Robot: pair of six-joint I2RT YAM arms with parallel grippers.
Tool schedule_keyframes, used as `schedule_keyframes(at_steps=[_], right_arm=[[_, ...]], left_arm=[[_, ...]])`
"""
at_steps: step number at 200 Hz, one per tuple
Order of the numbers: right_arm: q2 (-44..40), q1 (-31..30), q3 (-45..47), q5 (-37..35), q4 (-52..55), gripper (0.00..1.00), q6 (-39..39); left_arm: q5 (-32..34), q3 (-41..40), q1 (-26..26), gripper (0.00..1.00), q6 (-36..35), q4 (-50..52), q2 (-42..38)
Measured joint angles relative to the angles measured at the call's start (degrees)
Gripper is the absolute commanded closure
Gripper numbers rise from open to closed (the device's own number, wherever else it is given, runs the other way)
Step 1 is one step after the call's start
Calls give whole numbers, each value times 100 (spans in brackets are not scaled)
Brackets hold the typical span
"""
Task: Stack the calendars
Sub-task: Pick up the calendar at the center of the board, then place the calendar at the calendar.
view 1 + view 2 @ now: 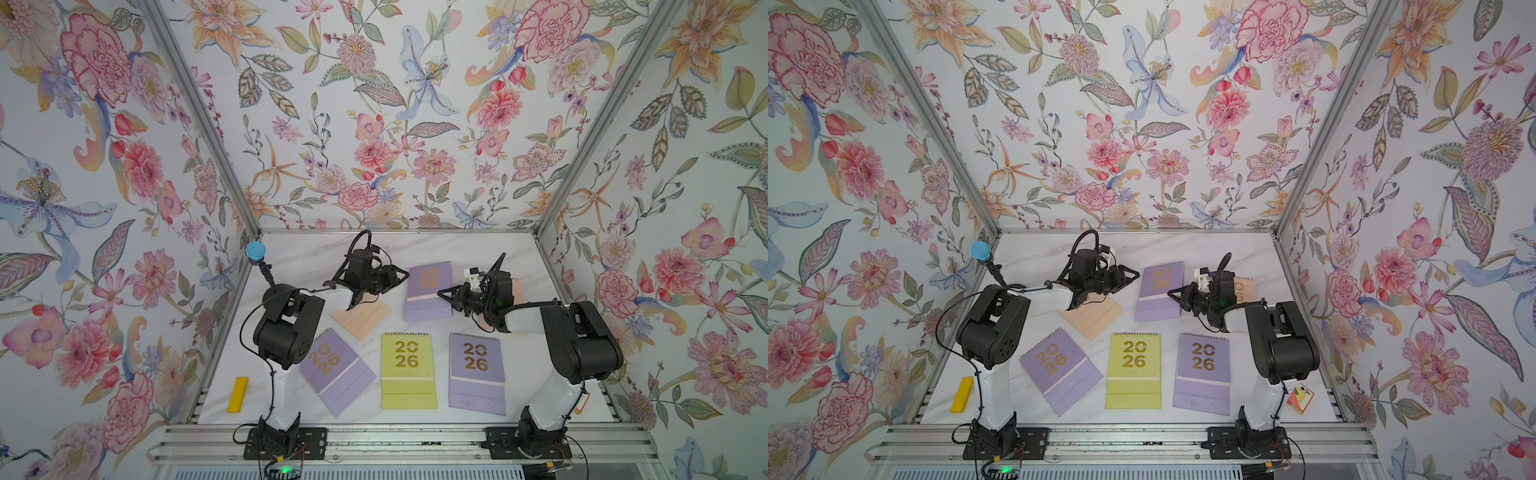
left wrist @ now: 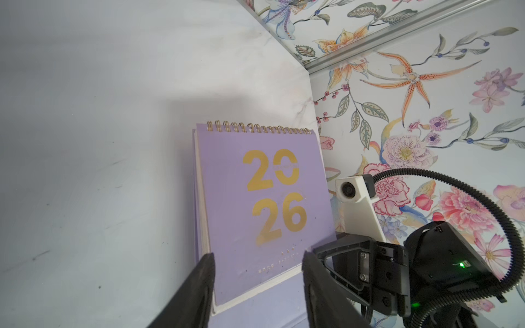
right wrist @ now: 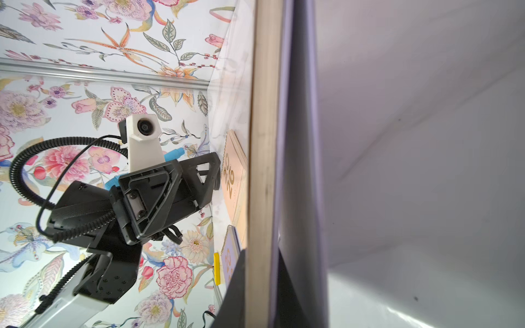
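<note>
At the back: stiff, probably light lilac calendar (image 1: 428,286), pinched by its edge in right gripper (image 1: 441,293); left gripper (image 2: 258,255) spread apart.

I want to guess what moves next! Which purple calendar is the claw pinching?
The far lilac calendar, behind the yellow-green calendar; the right gripper pinches its edge. The two near lilac calendars lie untouched.

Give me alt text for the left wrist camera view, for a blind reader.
A lilac calendar with gold 2026 print and spiral binding is held above a white table, seen between the left gripper's two open black fingers. The right gripper grips its side edge, with floral wallpaper behind.
</note>
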State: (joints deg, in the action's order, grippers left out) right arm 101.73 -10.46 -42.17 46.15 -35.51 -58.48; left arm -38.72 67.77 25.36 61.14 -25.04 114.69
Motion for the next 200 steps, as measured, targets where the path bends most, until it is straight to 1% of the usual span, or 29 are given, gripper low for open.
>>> schedule_keyframes(at_steps=[14,40,98,134,164,180,200], right_arm=[[-149,31,136,55,-116,91,-136],[-407,55,365,168,-402,91,-446],[-898,26,654,321,-992,91,-1110],[-1143,-81,667,339,-1141,91,-1338],[-1163,-216,671,358,-1346,91,-1513],[-1163,-282,708,363,-1493,91,-1624],[-1152,-343,741,387,-1694,91,-1768]], left_arm=[[-107,-111,-22,30,133,-297,-44],[-315,-286,-26,23,407,-809,-48],[-557,-422,-26,19,688,-1497,-68],[-590,-560,-26,18,739,-1624,-188],[-610,-597,-24,19,839,-1790,-260],[-614,-645,-26,22,946,-1939,-289],[-640,-719,-26,31,1119,-2164,-326]])
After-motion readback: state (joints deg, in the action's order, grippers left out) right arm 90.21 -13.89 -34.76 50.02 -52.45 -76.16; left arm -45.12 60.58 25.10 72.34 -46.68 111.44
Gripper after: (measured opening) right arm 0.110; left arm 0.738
